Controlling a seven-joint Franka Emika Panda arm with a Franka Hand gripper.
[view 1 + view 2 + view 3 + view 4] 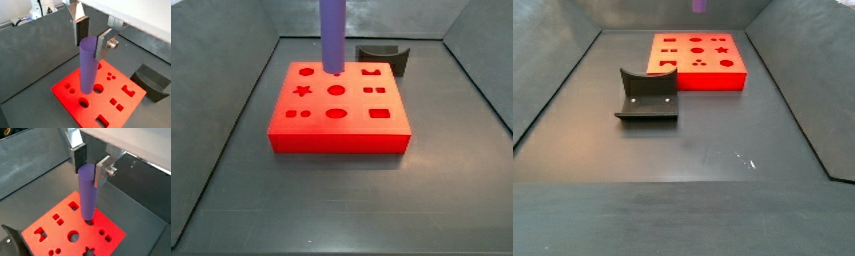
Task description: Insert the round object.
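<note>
Dark grey matte panels wall in the counter (331, 200), a flat, dull surface of the same grey. On it sits a red block (339, 108), square and smooth, its top cut with shaped holes: circles, a star, squares, a notched slot. In a side view the fixture (647, 95), a dark L-shaped bracket on its base plate, stands near the block at about 7 o'clock from it, apart from it.

In both wrist views the end effector (91, 42) is closed on the upper end of a purple cylinder (88, 67), its flat silver fingers (105, 42) with dark pads pressed against opposite sides of the round shaft. The cylinder hangs upright, straight below the end effector, long and smooth with a plain matte skin. Its lower end hangs in the air above the block's top, not yet in a hole. In a side view the shaft's lower end shows against the block's far middle part.
</note>
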